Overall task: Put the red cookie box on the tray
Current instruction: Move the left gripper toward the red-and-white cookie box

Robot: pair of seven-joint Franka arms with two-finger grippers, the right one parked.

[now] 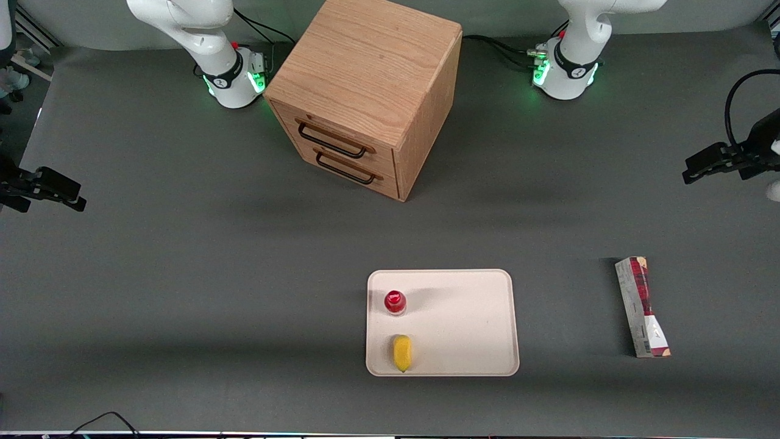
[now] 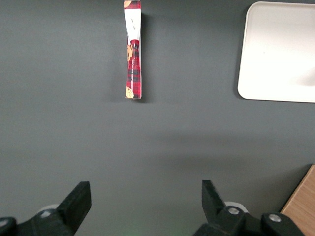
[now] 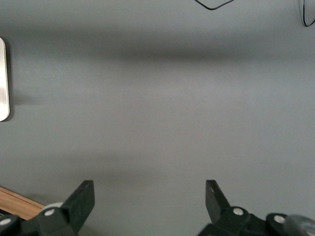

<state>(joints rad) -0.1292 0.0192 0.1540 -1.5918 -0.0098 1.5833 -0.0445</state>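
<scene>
One step is in hand, the reach: the hand (image 2: 142, 206) hangs wide open and empty, well apart from the red cookie box (image 2: 133, 51) lying on the surface (image 2: 74, 137) ahead of it, off the tray (image 2: 280, 54). Next: descend, straddle the box's narrow width.

The working arm (image 1: 579, 36) is smooth, shiny white, with round fat parts. Its base (image 1: 563, 76) has a black ring and a bright green light, upper right of the front view. Black cables (image 1: 499, 49) plug in beside the base, with a small red bit on top. The gripper (image 1: 710, 166), at the right edge of the front view, is black and boxy, and a black cable (image 1: 731, 100) loops above it. Its two fingers (image 2: 78, 199) are black wedges, wide apart, with little silver screws (image 2: 229, 211).
</scene>
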